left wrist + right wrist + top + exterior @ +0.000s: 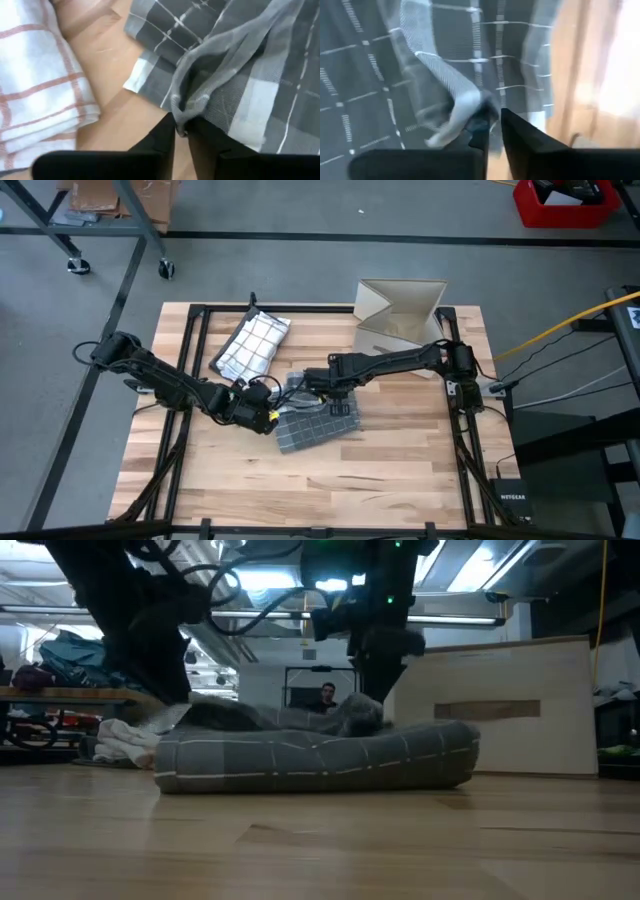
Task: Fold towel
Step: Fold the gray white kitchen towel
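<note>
the grey towel [312, 423] lies in the middle of the wooden table [400, 470], part folded into a soft thick heap, with its long side going from the left arm's side over to the right arm's side. the left gripper [181, 131] has its 2 fingers pinched on a bunched bit of the towel's edge, and the right gripper [492, 125] has its fingers pinched on a fold of the cloth too. both sit on the far edge of the towel, close to each other, so the loose cloth lies in front of them, toward the near side of the table. a white towel with red lines [253, 345] lies just beside it, behind the left gripper. from above, the arms hide the held edge. i can't tell how many layers each one holds
</note>
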